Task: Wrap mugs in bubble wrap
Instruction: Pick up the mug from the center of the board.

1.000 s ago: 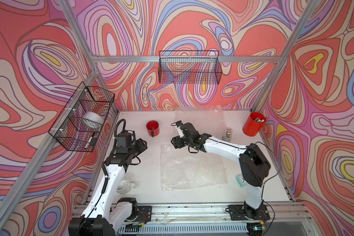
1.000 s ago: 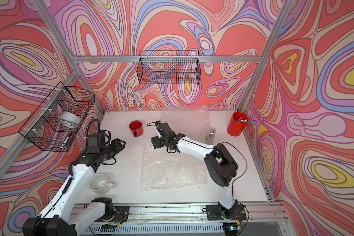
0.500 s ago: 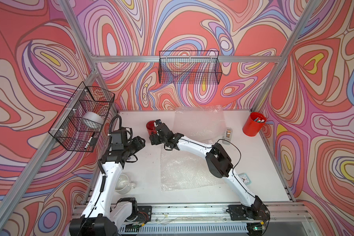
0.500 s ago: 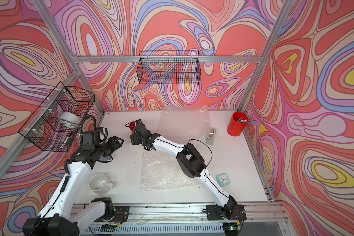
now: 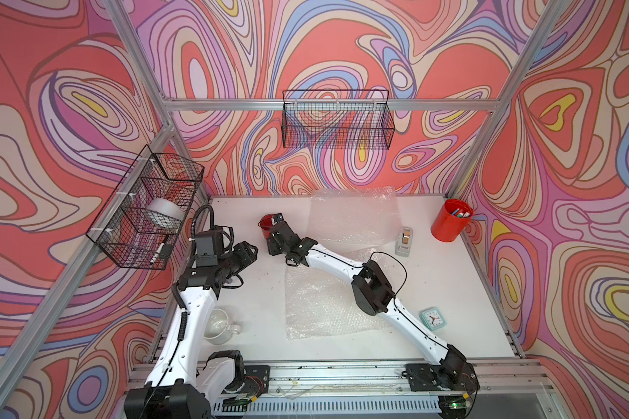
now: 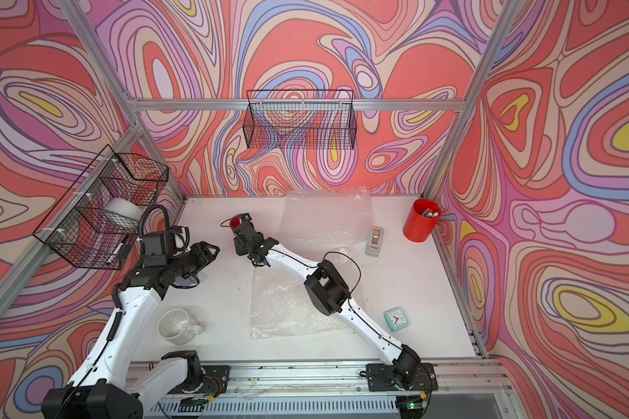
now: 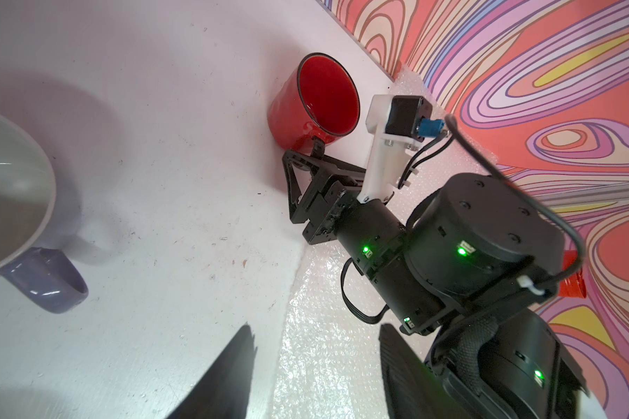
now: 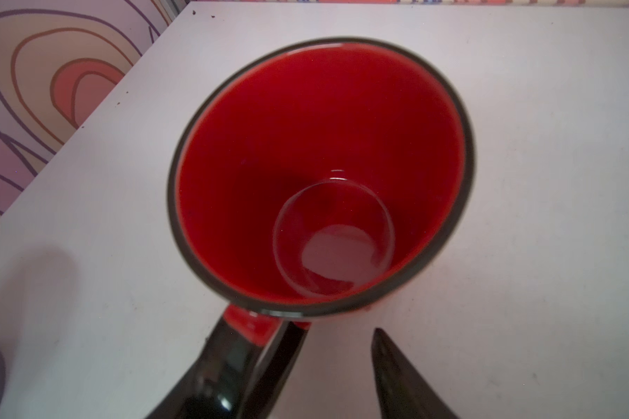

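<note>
- In both top views my right tool [image 7: 304, 154] hides most of the red mug [image 5: 266, 221], which stands at the far side of the counter [image 5: 262, 290].
- I count three mugs, the others a white mug [image 6: 175, 326] and a lavender-grey one, and two bubble wrap sheets [image 5: 324, 308].
- My right tool is part open astride the red mug's handle [image 8: 255, 355].
- My left tool [image 5: 252, 250] is half open and empty.

Pen cup [image 5: 451, 219] (red), tape dispenser [image 5: 405, 241] and clock [image 5: 433, 318] stand on the table [image 5: 454, 283].
</note>
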Robot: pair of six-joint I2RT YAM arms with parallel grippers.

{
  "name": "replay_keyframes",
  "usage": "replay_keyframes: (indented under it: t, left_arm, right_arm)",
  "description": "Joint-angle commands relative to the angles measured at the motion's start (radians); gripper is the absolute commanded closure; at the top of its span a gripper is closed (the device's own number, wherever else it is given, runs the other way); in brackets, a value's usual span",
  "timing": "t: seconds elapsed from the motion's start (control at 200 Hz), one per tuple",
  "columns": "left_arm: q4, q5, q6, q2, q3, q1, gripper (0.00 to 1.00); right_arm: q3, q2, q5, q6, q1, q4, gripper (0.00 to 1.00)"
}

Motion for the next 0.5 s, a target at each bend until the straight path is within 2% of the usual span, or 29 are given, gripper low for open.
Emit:
replay_keyframes:
  t: [0.0,0.496]
  left_arm:
    - [-0.028,0.015,0.018,-0.007,0.021,0.013,0.42]
    - [-0.043,0.012,0.025,-0.024,0.015,0.031,0.42]
  right_arm:
    - [0.038,0.015,0.019,-0.011,-0.017,0.000,0.48]
    - [0.056,-0.006,-0.047,-0.087,-0.040,0.005,0.89]
